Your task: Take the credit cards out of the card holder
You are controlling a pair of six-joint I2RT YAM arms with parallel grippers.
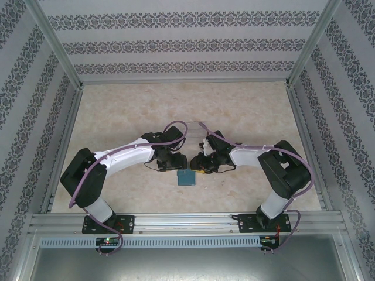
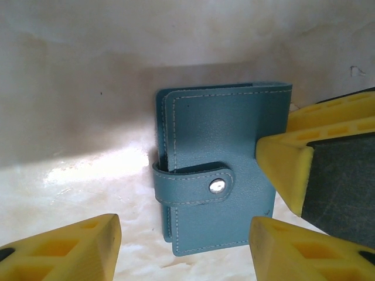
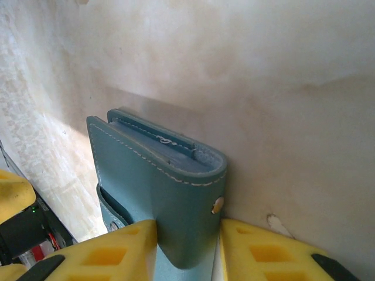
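The card holder (image 1: 186, 177) is a teal-blue wallet, folded shut, with its tab (image 2: 193, 184) snapped across the front. My right gripper (image 3: 187, 249) is partly open around it, one yellow finger (image 3: 117, 252) by each face near the spine; this finger (image 2: 290, 167) also reaches in from the right in the left wrist view. My left gripper (image 2: 184, 249) is open, its fingertips (image 2: 64, 249) standing apart on either side of the card holder's (image 2: 222, 146) lower edge without touching it. The credit cards are hidden inside the closed holder.
Both arms meet over the near middle of the beige marbled table (image 1: 187, 105). Patterned walls and an aluminium frame (image 1: 187, 222) enclose it. Open tabletop stretches behind and to both sides of the grippers.
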